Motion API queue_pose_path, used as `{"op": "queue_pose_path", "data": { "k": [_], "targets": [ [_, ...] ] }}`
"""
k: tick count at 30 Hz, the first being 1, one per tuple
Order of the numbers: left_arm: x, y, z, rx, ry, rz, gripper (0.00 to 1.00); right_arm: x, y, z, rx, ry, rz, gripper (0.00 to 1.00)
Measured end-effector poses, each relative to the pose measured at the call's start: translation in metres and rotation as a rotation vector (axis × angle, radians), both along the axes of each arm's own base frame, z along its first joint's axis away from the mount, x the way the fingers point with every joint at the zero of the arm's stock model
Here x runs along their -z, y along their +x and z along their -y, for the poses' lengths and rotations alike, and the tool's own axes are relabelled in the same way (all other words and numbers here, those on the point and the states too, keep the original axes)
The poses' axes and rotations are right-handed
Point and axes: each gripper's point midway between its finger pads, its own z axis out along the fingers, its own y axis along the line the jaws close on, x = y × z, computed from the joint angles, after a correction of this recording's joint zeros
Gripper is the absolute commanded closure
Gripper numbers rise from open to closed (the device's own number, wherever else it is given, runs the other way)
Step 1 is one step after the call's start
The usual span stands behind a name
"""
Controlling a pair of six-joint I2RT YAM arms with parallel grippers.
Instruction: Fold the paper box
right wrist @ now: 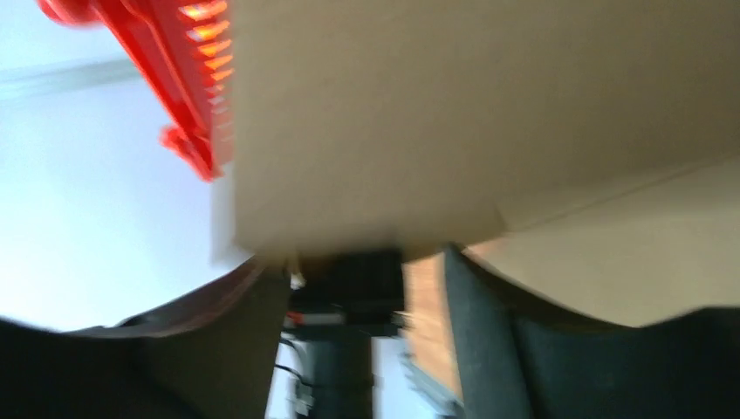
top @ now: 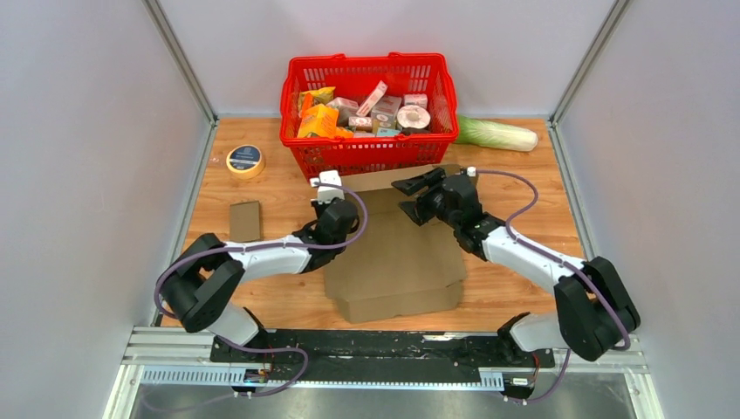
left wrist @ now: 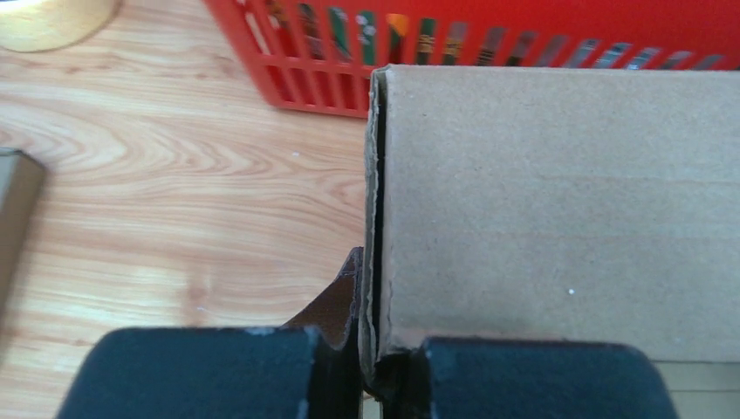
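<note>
Left jaws clamp paper box (left wrist: 558,201), red basket (top: 362,155) just behind.

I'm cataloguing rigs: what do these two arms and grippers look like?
The left arm and right arm have white links, black joints and a looping purple cable each. The left gripper and right gripper are black, with two flat dark fingers.

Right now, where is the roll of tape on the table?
In the top view, the roll of tape lies at the far left of the table, just left of the red basket and beyond the small cardboard piece.
</note>
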Motion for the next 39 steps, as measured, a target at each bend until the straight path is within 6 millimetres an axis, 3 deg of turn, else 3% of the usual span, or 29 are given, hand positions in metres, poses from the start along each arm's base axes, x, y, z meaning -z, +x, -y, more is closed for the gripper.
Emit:
{"op": "queue_pose_path", "data": {
  "k": [3,6,10,12,15,17,19,23,26,27,29,30,32,33,35,37,39],
  "targets": [
    [0.0,-0.005,-0.02,-0.001,0.026,0.016,1.0,0.013,-0.019,0.009,-0.114,-0.211,0.028,0.08],
    [0.0,-0.016,-0.037,0.005,0.038,0.024,1.0,0.007,-0.038,0.021,-0.263,-0.425,0.089,0.05],
    [0.0,-0.028,-0.044,0.032,0.029,0.016,1.0,-0.029,-0.066,0.046,-0.411,-0.659,0.213,0.0],
    [0.0,-0.033,-0.045,0.043,0.018,0.015,1.0,-0.055,-0.077,0.056,-0.445,-0.726,0.289,0.08],
    [0.001,-0.039,-0.048,0.054,0.001,0.014,1.0,-0.088,-0.074,0.058,-0.471,-0.765,0.359,0.1],
    [0.001,-0.041,-0.049,0.052,-0.008,0.015,1.0,-0.104,-0.06,0.05,-0.477,-0.767,0.379,0.15],
    [0.001,-0.041,-0.049,0.052,-0.012,0.014,1.0,-0.098,-0.047,0.041,-0.494,-0.767,0.358,0.21],
    [0.001,-0.041,-0.048,0.054,-0.021,0.013,1.0,-0.05,-0.035,0.031,-0.559,-0.757,0.22,0.24],
    [0.001,-0.041,-0.048,0.055,-0.023,0.012,1.0,-0.031,-0.031,0.032,-0.565,-0.762,0.166,0.29],
    [0.001,-0.041,-0.048,0.055,-0.023,0.012,1.0,-0.029,-0.029,0.032,-0.564,-0.76,0.162,0.46],
    [0.002,-0.042,-0.048,0.055,-0.023,0.01,1.0,-0.028,-0.026,0.03,-0.56,-0.737,0.174,0.62],
    [0.001,-0.042,-0.048,0.054,-0.024,0.01,1.0,-0.028,-0.023,0.026,-0.557,-0.688,0.182,0.66],
    [0.001,-0.042,-0.051,0.046,-0.025,0.008,1.0,-0.023,-0.019,0.02,-0.545,-0.582,0.188,0.6],
    [0.002,-0.042,-0.05,0.047,-0.029,0.007,1.0,-0.019,-0.017,0.02,-0.532,-0.525,0.183,0.37],
    [0.002,-0.042,-0.049,0.053,-0.034,0.005,1.0,-0.005,-0.015,0.022,-0.505,-0.403,0.155,0.1],
    [0.001,-0.042,-0.046,0.067,-0.037,0.004,1.0,0.005,-0.016,0.032,-0.495,-0.367,0.151,0.03],
    [0.002,-0.043,-0.047,0.062,-0.033,0.003,1.0,0.003,-0.02,0.044,-0.479,-0.416,0.164,0.0]
  ]
}}
